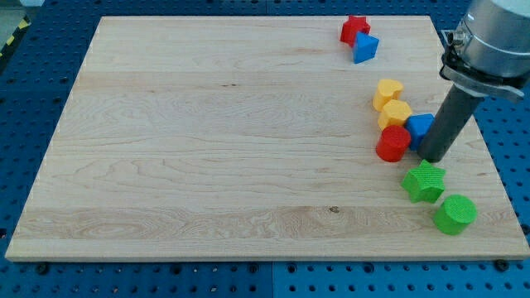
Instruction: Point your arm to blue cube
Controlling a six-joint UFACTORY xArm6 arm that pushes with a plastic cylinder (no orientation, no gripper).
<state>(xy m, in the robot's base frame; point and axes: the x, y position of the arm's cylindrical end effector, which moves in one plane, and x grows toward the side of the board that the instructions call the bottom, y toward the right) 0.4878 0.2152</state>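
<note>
Although no claw is fitted, so nothing is held, my tip [432,156] is seen touching the blue cube [421,126] near the bench's [207,124] right edge; the cube lies just up-left of it, beside the red cylinder [392,143].

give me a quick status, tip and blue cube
My tip down on the board, beside the red cylinder. Blue cube right behind the rod, partly hidden. Second blue block at the view's top. Nothing between.
</note>
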